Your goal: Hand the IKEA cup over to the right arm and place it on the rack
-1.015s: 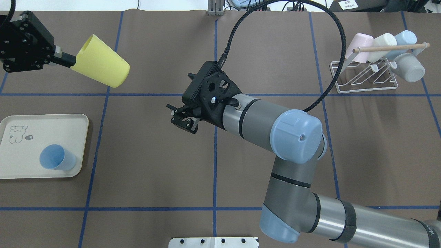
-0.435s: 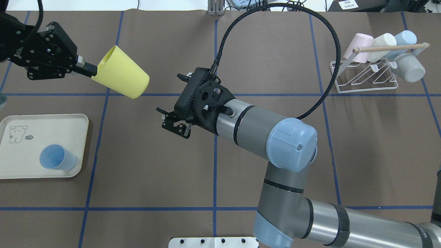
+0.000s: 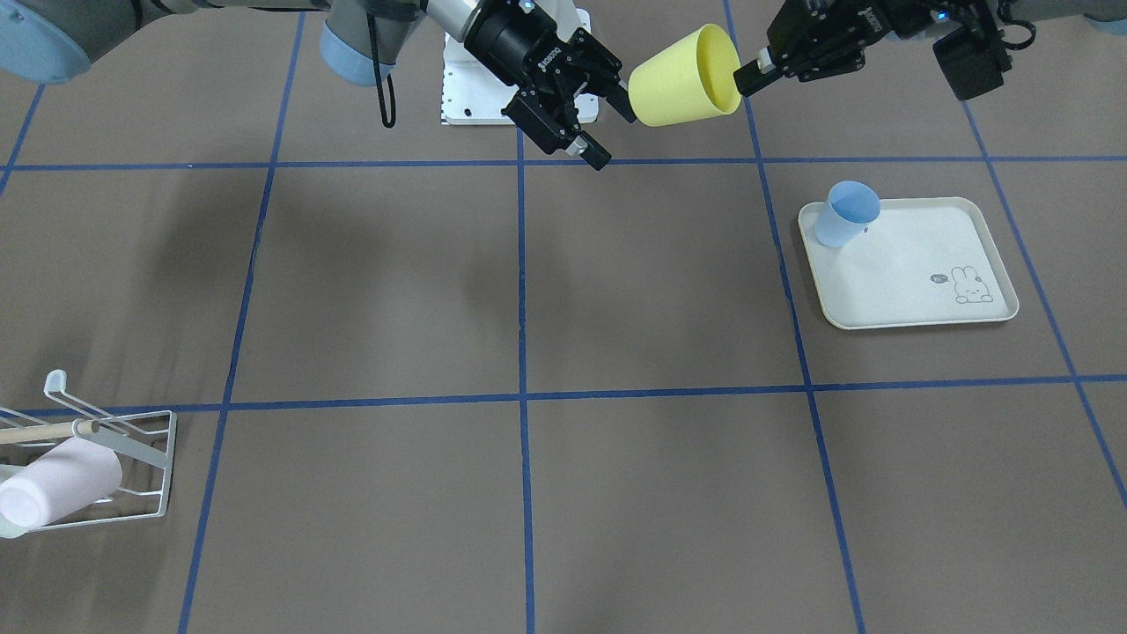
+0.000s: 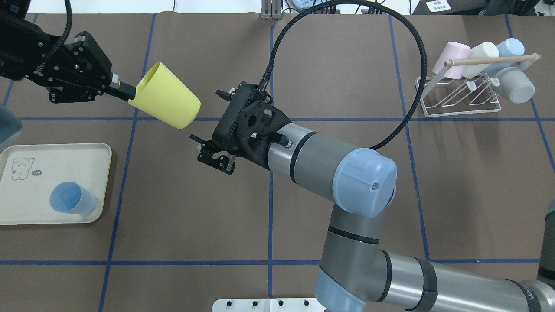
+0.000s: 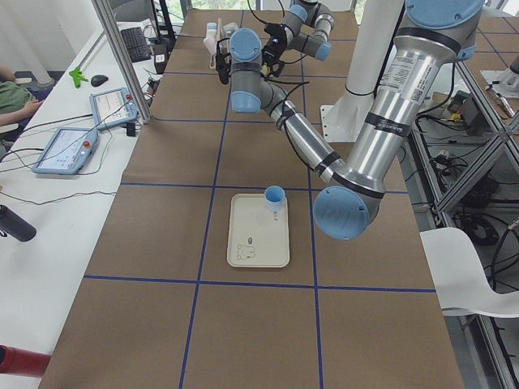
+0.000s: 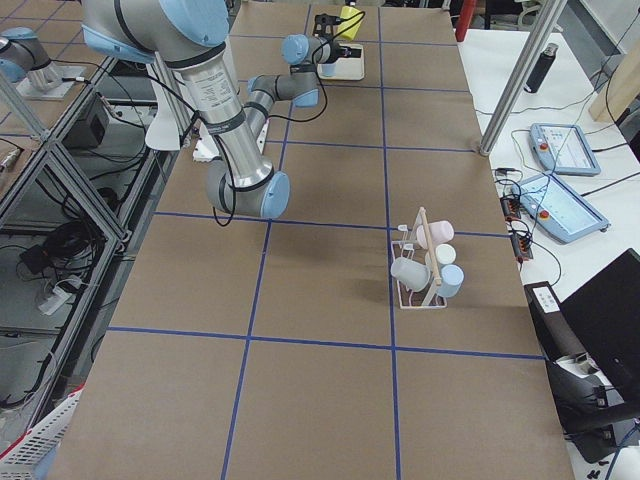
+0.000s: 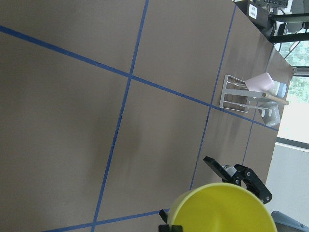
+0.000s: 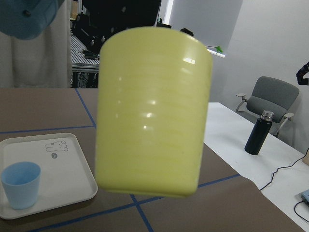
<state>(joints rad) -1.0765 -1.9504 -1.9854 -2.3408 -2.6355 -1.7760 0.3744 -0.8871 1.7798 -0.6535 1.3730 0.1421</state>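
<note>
The yellow cup [image 4: 167,102] is held in the air at ten o'clock from the middle of the table [image 4: 195,225]. It is pinched by its rim in the left gripper [image 4: 129,92]. Its base is turned toward the right gripper [image 3: 610,132], whose fingers are spread just beside it. The rack [image 4: 459,99], hung with four cups, is set at two o'clock near the far edge. A blue cup [image 4: 71,198] is seen on the tray [image 4: 26,208] at eight o'clock. Bare table is left between tray and rack.

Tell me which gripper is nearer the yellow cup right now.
Left. The left gripper is shut on the yellow cup at its rim; the right gripper, open, sits just off its base, apparently not touching.
</note>
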